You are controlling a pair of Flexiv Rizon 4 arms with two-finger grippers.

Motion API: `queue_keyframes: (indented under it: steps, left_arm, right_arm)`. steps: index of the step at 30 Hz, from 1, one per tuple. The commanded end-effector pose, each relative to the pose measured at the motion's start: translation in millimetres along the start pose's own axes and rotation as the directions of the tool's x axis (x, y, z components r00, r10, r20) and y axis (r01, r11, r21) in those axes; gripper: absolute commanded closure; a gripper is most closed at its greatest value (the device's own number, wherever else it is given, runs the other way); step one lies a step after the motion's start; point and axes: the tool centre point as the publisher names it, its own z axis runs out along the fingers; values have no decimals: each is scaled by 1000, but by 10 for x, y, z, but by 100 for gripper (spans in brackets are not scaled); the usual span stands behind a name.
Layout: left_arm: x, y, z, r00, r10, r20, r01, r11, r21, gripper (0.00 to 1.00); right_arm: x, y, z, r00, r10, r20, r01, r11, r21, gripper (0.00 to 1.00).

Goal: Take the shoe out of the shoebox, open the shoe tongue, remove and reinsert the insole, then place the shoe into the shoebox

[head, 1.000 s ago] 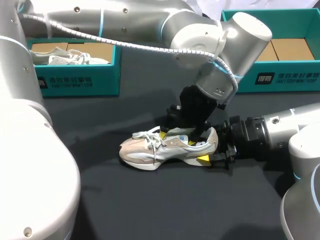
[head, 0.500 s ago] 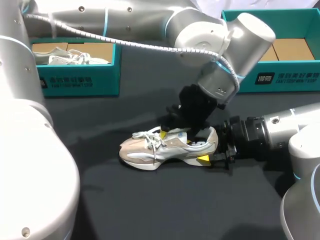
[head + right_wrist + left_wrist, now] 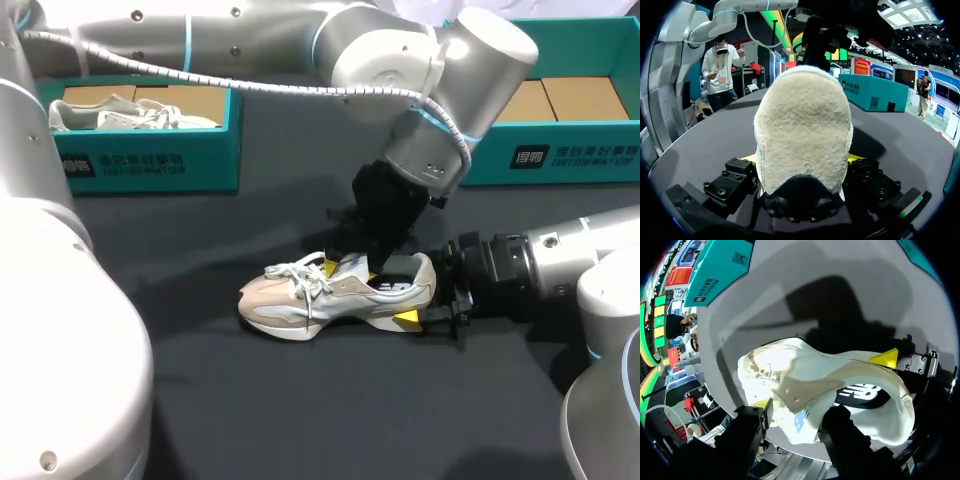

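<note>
Right gripper (image 3: 801, 160) clamped on both sides of the heel of the beige-and-white laced sneaker (image 3: 320, 295), which stands sole-down on the dark grey table (image 3: 300, 400). Left gripper (image 3: 800, 412) down at the sneaker's opening; possibly gripping, cannot tell.

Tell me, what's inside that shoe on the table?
The left gripper sits in the opening of the shoe, over a dark printed insole. Further toward the toe, the inside is covered by the laces and cannot be seen.

A dark table (image 3: 300, 420) carries a teal box (image 3: 150, 160) holding a white sneaker (image 3: 140, 115).
</note>
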Motion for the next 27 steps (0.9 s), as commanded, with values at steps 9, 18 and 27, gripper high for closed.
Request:
queue_keyframes:
  steps: [9,18,27]
  left_arm:
    - [32,23,-109,1000,5,0,-5,1000,16,63]
    - [15,29,-192,1000,2,11,-3,999,42,67]
    - [-57,55,-200,1000,-3,-1,3,999,50,100]
  right_arm:
    - [-11,-9,34,1000,0,2,0,1000,4,100]
    - [-11,-9,34,1000,0,2,0,1000,4,100]
    - [-11,-9,34,1000,0,2,0,1000,4,100]
